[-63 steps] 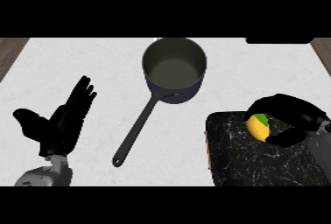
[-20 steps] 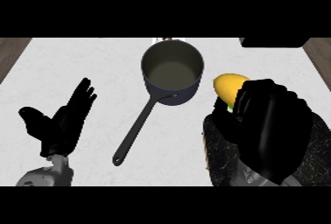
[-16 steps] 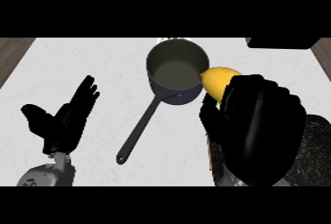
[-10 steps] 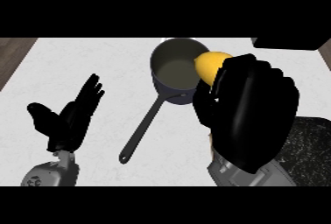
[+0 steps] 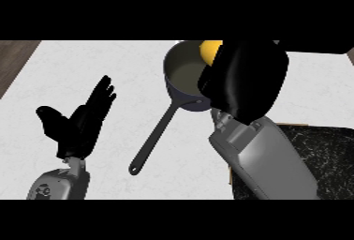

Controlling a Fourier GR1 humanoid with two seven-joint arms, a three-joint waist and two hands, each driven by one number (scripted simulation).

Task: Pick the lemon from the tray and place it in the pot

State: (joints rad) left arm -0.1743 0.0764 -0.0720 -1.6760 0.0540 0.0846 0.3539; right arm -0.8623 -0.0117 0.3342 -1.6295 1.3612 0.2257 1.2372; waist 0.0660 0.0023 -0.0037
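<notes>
From my remote station, looking down through the head view: my right hand hangs over the right side of the pot, its black fingers curled round the lemon, of which only a yellow patch shows at the hand's upper left edge, above the pot's open mouth near its far rim. The hand covers the right part of the pot, so I cannot tell whether the lemon touches the rim or wall. The pot sits on the white counter with its long dark handle running down and to the left. The dark marbled tray lies at the lower right, partly hidden under my grey right forearm. My left hand rests at the left, fingers straight and spread, holding nothing, well apart from the pot.
</notes>
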